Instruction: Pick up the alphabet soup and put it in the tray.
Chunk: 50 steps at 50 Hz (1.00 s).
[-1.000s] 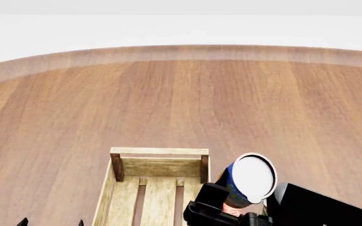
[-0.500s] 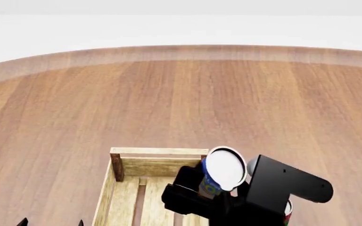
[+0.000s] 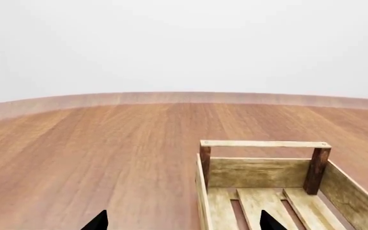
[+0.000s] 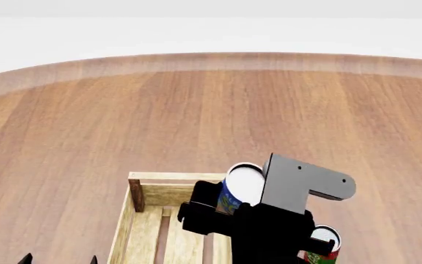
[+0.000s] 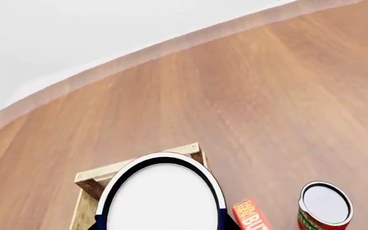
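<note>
Alphabet soup (image 4: 242, 186) clamped in right end effector (image 4: 222, 212), tray (image 4: 149, 193) below; left end effector (image 3: 180, 221) spread wide, holding nothing.

Round wooden table (image 4: 211, 121), white backdrop (image 4: 211, 27)

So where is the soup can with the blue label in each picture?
Head view: the alphabet soup sits low, right of centre, in the right gripper, over the tray's far right corner.
Right wrist view: its white top fills the bottom middle.
Left wrist view: not in it.
Shared landmark: the tray.
</note>
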{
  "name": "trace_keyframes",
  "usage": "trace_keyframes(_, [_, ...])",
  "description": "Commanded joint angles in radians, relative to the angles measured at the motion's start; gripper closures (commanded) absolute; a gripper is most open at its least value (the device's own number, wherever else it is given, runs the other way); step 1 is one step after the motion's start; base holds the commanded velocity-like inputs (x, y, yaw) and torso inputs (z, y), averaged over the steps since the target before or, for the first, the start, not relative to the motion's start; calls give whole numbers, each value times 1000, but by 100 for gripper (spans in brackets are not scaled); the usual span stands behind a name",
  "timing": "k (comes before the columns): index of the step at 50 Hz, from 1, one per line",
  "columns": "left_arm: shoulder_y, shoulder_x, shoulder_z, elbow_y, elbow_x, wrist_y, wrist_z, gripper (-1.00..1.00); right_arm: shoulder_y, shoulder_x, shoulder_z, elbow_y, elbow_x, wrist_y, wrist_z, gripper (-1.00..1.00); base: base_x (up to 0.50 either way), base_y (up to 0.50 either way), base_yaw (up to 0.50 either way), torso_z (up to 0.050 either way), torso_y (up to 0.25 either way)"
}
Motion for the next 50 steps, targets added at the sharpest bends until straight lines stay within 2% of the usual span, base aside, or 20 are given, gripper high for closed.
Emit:
trace_keyframes(1, [0,-4,3,6,-4,1,-3,-100,78,6,-69,75,-50,13,-35,100,0,0,0,0,0])
trace_keyframes(27, [0,-13,6,13,-17,2,-9,-100,108,-9,-138,140,-63,1,-61,100,0,0,0,0,0])
trace_keyframes(50, [1,-19,15,18,-18,5,-16,-100,81,-6,-157,96,-27,-9,-56,100,0,0,0,0,1])
